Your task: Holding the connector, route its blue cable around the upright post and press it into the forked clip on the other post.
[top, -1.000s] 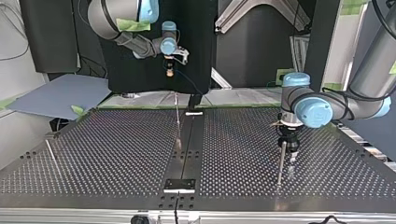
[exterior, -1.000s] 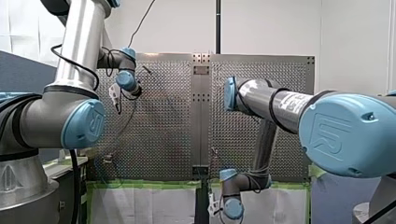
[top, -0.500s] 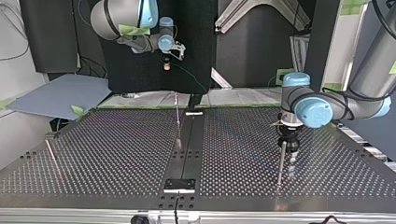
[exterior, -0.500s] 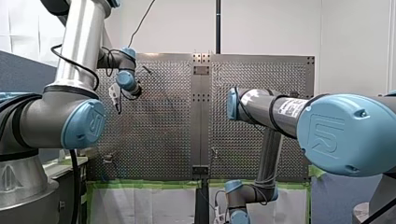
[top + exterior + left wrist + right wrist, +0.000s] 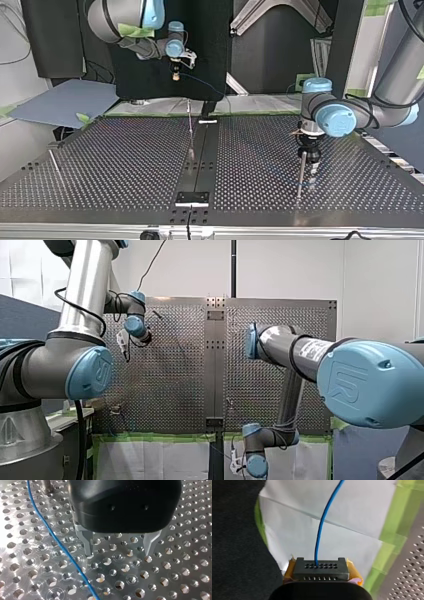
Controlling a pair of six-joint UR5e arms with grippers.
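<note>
Slightly left in the top view went my right gripper [image 5: 175, 75], clenched on the black rectangular connector [image 5: 321, 572] of the thin blue cable [image 5: 322, 527], past the perforated metal table [image 5: 125, 165]'s far edge in that view. My left gripper [image 5: 118, 553] hangs released.

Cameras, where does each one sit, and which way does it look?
Front view: behind the arms, looking over the table; my left arm at left, my right arm at right.
Top view: across the table, facing the arms; sides crossed.
Left wrist view: on my left wrist, looking at the table past the open left gripper.
Right wrist view: on my right wrist, looking along the right gripper, shut on the connector.
Shared: both wrist views show the blue cable.
</note>
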